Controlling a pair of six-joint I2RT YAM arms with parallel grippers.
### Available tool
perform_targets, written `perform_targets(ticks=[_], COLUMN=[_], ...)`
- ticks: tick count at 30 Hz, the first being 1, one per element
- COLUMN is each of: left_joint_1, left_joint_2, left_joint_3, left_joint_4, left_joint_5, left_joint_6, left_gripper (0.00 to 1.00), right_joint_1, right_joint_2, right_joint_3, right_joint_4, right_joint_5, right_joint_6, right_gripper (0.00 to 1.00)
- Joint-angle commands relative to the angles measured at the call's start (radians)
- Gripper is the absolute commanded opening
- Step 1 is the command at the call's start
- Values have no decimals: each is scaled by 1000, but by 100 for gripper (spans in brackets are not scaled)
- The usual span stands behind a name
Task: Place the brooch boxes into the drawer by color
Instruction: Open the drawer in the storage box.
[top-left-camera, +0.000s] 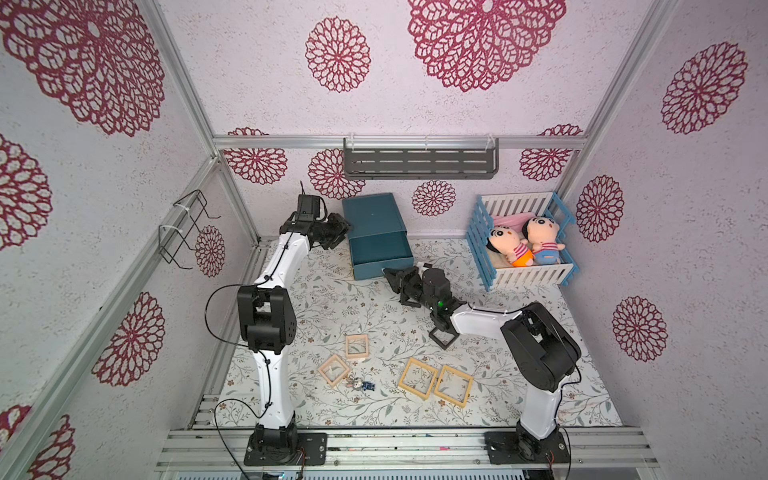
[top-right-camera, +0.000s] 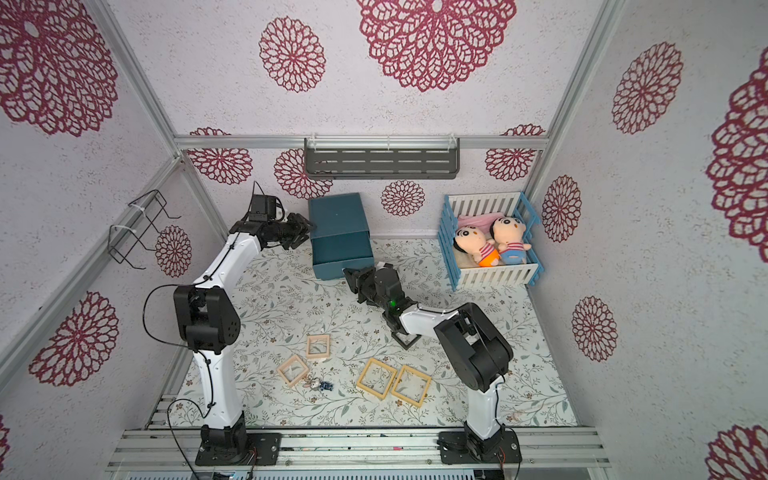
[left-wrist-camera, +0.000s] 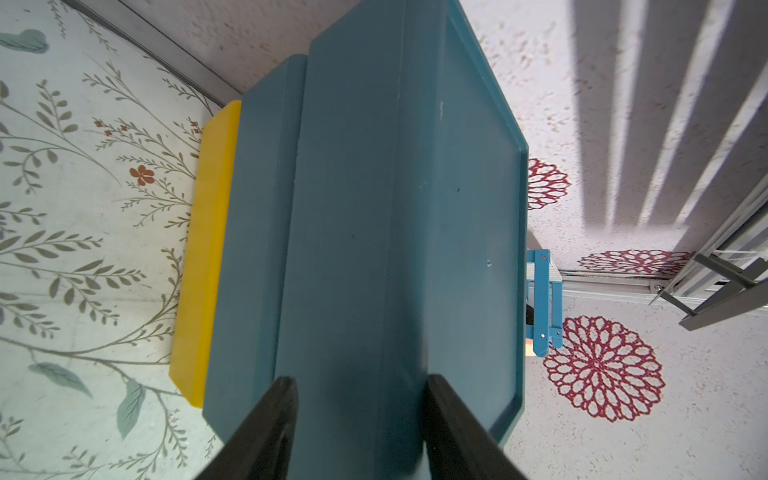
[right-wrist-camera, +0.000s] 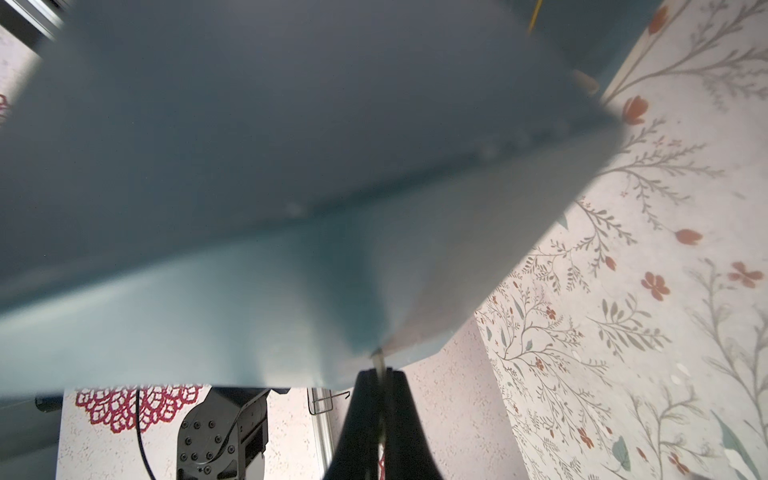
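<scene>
Floral mat (top-left-camera: 332, 307): covers the table; both arms reach over it toward 12 o'clock.
Crib (top-left-camera: 521, 272): at 2 o'clock, two dolls (top-left-camera: 509, 245) inside, well apart from the chest.
Wall shelf (top-left-camera: 419, 163): grey and slotted, on the back wall above the chest.
Drawer chest (top-left-camera: 370, 214): teal, at 12 o'clock against the back wall.
Open drawer (top-left-camera: 380, 251): pulled out toward 6 o'clock.
Left gripper (top-left-camera: 343, 230): at the chest's 9 o'clock side. In the wrist view (left-wrist-camera: 359, 380) the fingers stand half apart and rest against the chest's side.
Right gripper (top-left-camera: 392, 276): at the middle of the drawer front, closed tight on the pale pull (right-wrist-camera: 379, 357).
Yellow-tan boxes (top-left-camera: 418, 378) (top-left-camera: 453, 385): at 5 o'clock, side by side and touching.
Pink boxes (top-left-camera: 357, 346) (top-left-camera: 333, 370): at 7 o'clock, near each other but apart.
Black box (top-left-camera: 444, 337): near the middle of the table, partly hidden under the right arm (top-left-camera: 478, 322).
Trinket (top-left-camera: 360, 384): just beside the nearer pink box, between the pink and yellow-tan pairs.
</scene>
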Motion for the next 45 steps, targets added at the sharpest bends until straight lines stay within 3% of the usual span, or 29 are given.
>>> perform_targets(ticks=[1,8,9,11,13,17,26,34,45], left_joint_1=[0,0,0,0,0,0,-5,-27,-75], left_joint_2=[18,18,18,13,5,-21,-97,-267,-500], left_joint_3=[11,18,18,19,19,18,6,-117,-403], left_joint_4=[-70,-69,-70,-72,-74,-78,-83,-91,-74], left_joint_5=[-7,-6,-7,-7,-9,-23,-75,-172,-271], left_joint_6=[4,-1,0,-1,-1,-3,-14,16,40], left_gripper=[54,54,54,56,58,62,64,63,62], right_joint_1=[16,15,15,13,11,-3,-79,-198,-230], right_joint_2=[-64,-78,-80,-98,-121,-189,-361,-439,-238], right_joint_3=[-1,-16,-16,-6,10,49,115,163,238], right_joint_4=[-24,-67,-72,-128,-201,-367,-700,-990,-1144], right_joint_5=[-3,2,2,11,23,43,114,196,228], right_joint_6=[3,-7,-14,-46,-99,-235,-532,-818,-1112], right_gripper=[0,0,7,31,46,58,64,64,66])
